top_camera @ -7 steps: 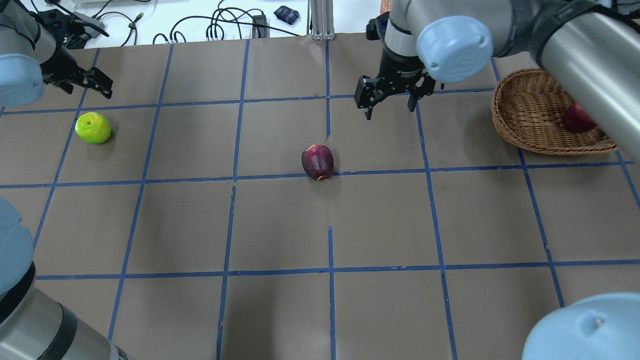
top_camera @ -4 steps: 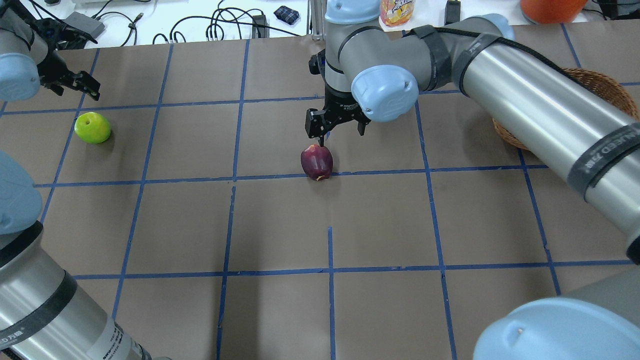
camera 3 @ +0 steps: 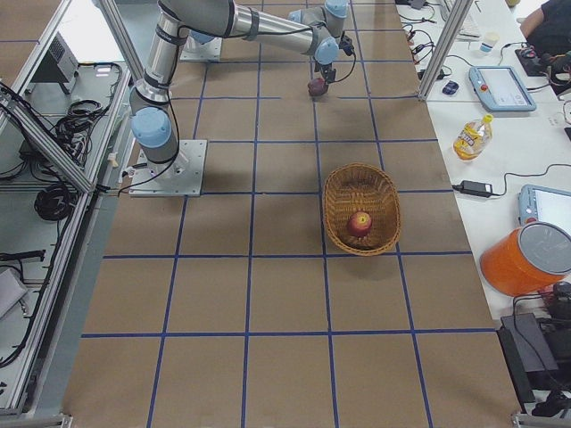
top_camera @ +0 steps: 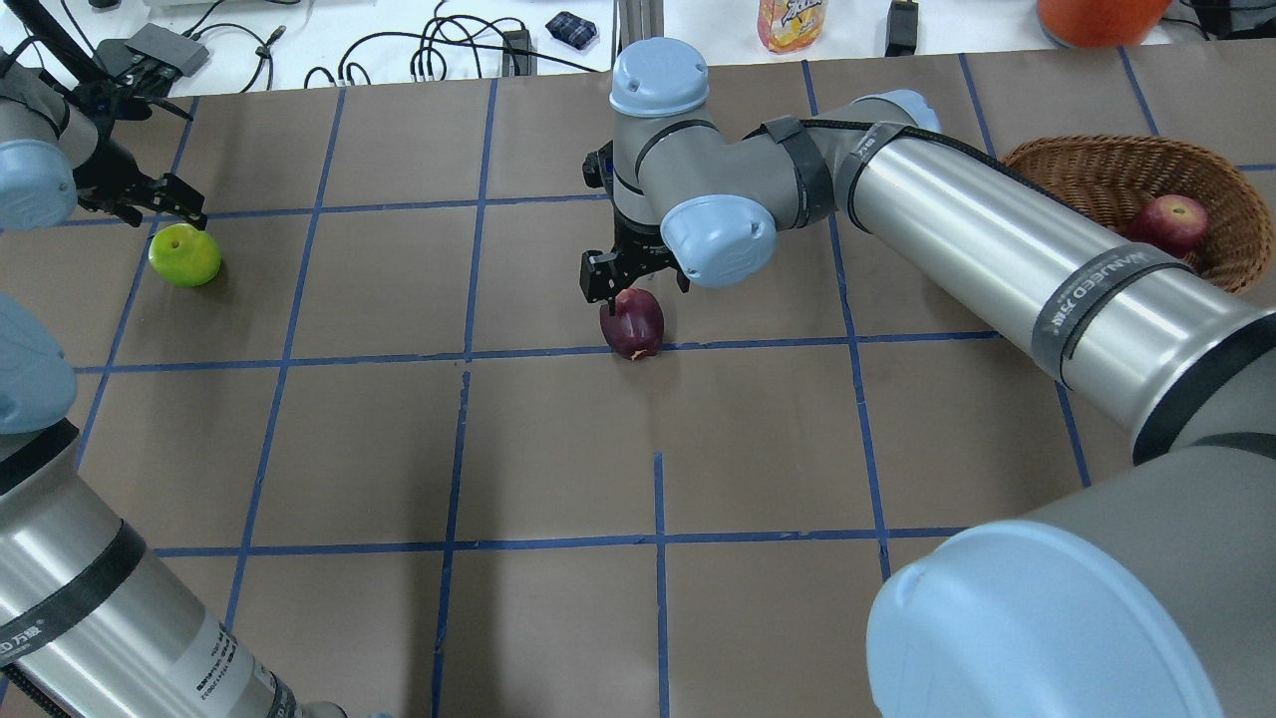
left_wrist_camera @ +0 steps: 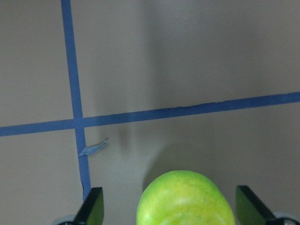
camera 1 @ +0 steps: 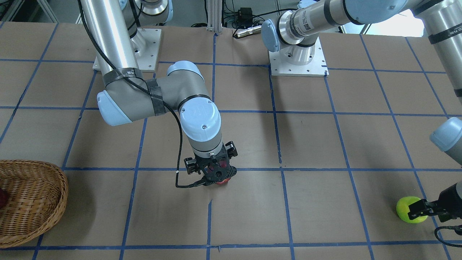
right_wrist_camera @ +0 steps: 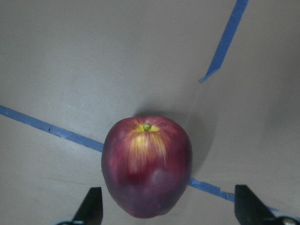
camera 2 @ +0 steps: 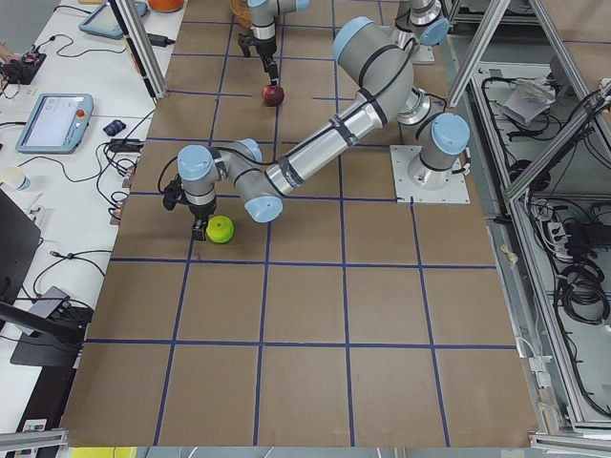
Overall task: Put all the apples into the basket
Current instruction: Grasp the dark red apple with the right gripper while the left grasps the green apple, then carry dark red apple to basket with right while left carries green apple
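The maroon apple (top_camera: 631,321) lies near the table's middle. My right gripper (top_camera: 636,284) hangs just above it, open, with one finger on each side of the apple (right_wrist_camera: 147,166) in the right wrist view. The green apple (top_camera: 184,254) lies at the far left. My left gripper (top_camera: 150,207) is open just over it, and its fingers (left_wrist_camera: 91,208) straddle the apple (left_wrist_camera: 185,199). The red apple (top_camera: 1168,223) lies inside the wicker basket (top_camera: 1087,155) at the far right, partly behind my right arm. The basket (camera 3: 335,192) shows whole in the exterior right view.
My right arm (top_camera: 997,239) stretches across the right half of the table, in front of the basket. A juice bottle (top_camera: 788,18), an orange container (top_camera: 1097,12) and cables (top_camera: 439,50) lie beyond the table's far edge. The arm bases (camera 1: 297,59) stand at my side.
My right gripper swung left from near the basket and came down over the maroon apple. My left gripper moved closer to the green apple. The apples have not moved.
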